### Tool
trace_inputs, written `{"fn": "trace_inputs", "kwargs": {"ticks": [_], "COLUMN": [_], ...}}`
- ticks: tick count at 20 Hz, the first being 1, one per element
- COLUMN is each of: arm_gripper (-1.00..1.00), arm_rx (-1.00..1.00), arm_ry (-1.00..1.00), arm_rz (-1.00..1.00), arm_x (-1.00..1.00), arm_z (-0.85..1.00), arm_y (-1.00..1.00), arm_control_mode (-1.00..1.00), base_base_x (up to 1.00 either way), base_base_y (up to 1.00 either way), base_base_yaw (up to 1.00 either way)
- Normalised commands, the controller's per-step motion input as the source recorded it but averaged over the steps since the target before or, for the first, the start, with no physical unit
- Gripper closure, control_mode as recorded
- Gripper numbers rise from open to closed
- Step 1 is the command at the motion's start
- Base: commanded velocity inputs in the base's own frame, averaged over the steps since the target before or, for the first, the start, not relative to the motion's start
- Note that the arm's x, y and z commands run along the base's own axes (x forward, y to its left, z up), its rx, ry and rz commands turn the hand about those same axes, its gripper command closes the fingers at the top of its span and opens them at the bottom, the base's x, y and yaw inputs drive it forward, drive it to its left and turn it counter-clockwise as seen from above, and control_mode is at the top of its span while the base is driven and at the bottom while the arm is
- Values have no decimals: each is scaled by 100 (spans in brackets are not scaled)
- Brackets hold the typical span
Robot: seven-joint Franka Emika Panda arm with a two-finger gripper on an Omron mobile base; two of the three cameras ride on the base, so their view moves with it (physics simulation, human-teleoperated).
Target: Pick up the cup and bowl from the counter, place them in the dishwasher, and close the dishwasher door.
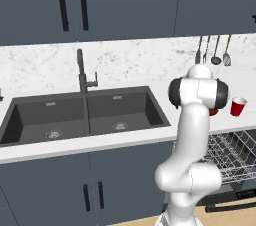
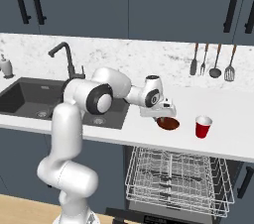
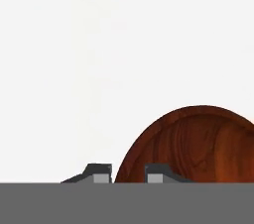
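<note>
The reddish-brown bowl [image 3: 198, 148] sits on the white counter [image 2: 228, 141], just left of the red cup [image 2: 203, 127]. My gripper [image 3: 129, 172] reaches down onto the bowl's near edge. One fingertip is outside the rim and the other inside, still open and not yet pinching the rim. From the right base camera, the gripper [image 2: 164, 117] sits right on the bowl [image 2: 169, 124]. From the left base camera, the arm hides most of the bowl [image 1: 214, 112], and the cup [image 1: 238, 106] stands free to its right. Below the counter the dishwasher [image 2: 178, 178] is open with its wire rack pulled out, its door [image 1: 235, 201] folded down.
A dark double sink [image 2: 30, 100] with a black tap [image 2: 64, 54] lies left of the arm. Several utensils [image 2: 214, 62] hang on the back wall behind the cup. A soap dispenser [image 2: 5, 65] stands at the far left. Dark cabinets run above and below.
</note>
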Motion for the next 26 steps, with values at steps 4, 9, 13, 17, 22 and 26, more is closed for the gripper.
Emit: {"fn": "trace_inputs", "kwargs": {"ticks": [4,9,13,17,22,26], "arm_gripper": [100,100,100,100,100,100], "arm_rx": [0,-5,0,21,37,34], "arm_ry": [-23,-14,-11,1,-1,-12], "arm_rz": [1,-1,-6,-6,-6,0], "arm_x": [-92,-100,-100,-100,-87,-40], "arm_z": [69,81,51,4,-20,-47], "arm_y": [52,86,61,-41,-87,-84], "arm_control_mode": [-100,-100,-100,-100,-100,-100], "base_base_x": [0,0,0,0,0,0], "base_base_y": [0,0,0,0,0,0], "base_base_yaw": [0,0,0,0,0,0]}}
